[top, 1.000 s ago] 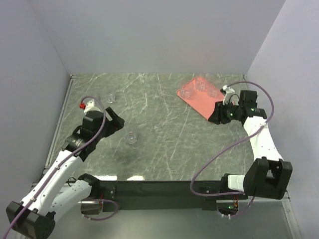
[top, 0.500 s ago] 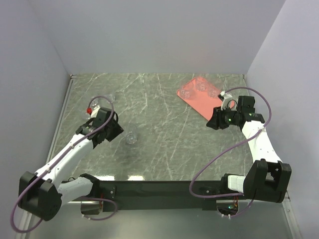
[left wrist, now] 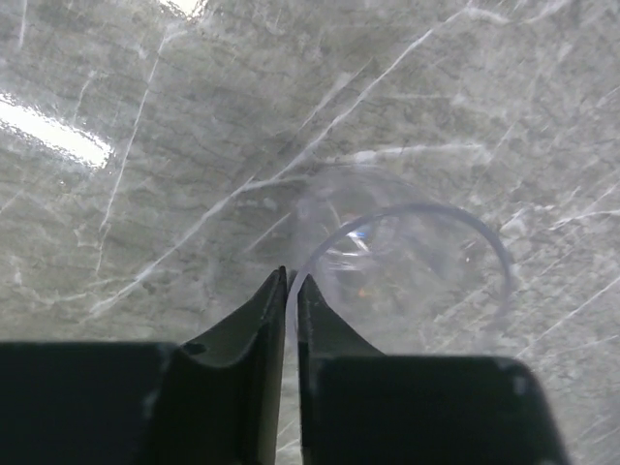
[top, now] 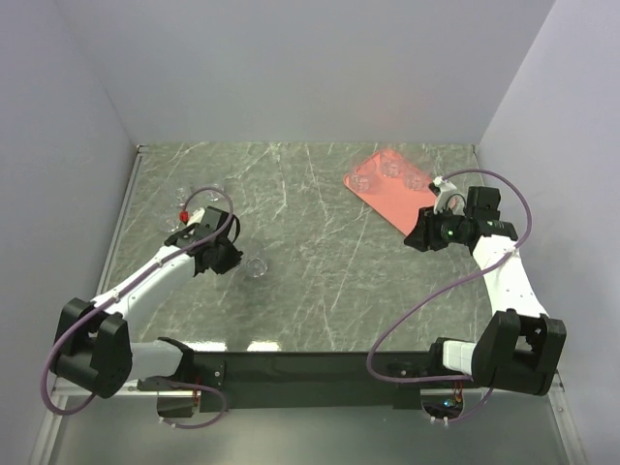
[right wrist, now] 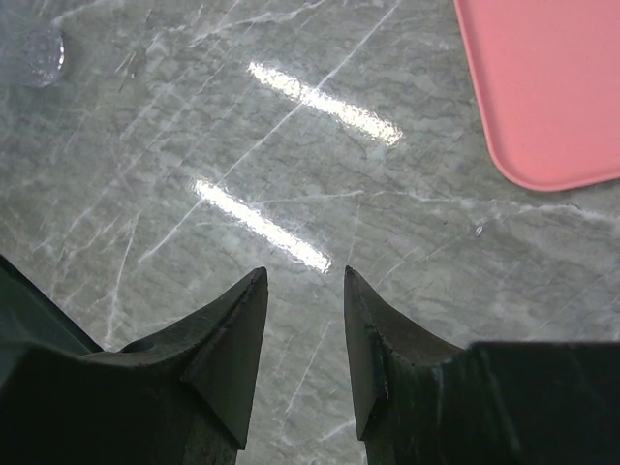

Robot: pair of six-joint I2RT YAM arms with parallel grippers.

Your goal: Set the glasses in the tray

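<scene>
A small clear glass (left wrist: 407,271) stands on the marble table, seen in the top view as the glass (top: 255,266) left of centre. My left gripper (left wrist: 291,281) is shut on its near rim, with the thin glass wall pinched between the two fingers. From above, the left gripper (top: 231,258) sits just left of that glass. The salmon-pink tray (top: 387,199) lies at the back right with three glasses (top: 390,168) in its far end. My right gripper (right wrist: 305,276) is open and holds nothing. It hovers over bare table beside the tray's (right wrist: 542,87) near corner.
Another clear glass (top: 208,194) stands at the back left, partly behind the left arm's cable. A far glass (right wrist: 39,44) shows at the right wrist view's top left. Grey walls enclose the table on three sides.
My left arm stretched out low toward the middle glass and its jaws closed on the rim. The right gripper shifted slightly near the tray's corner and stayed open.
</scene>
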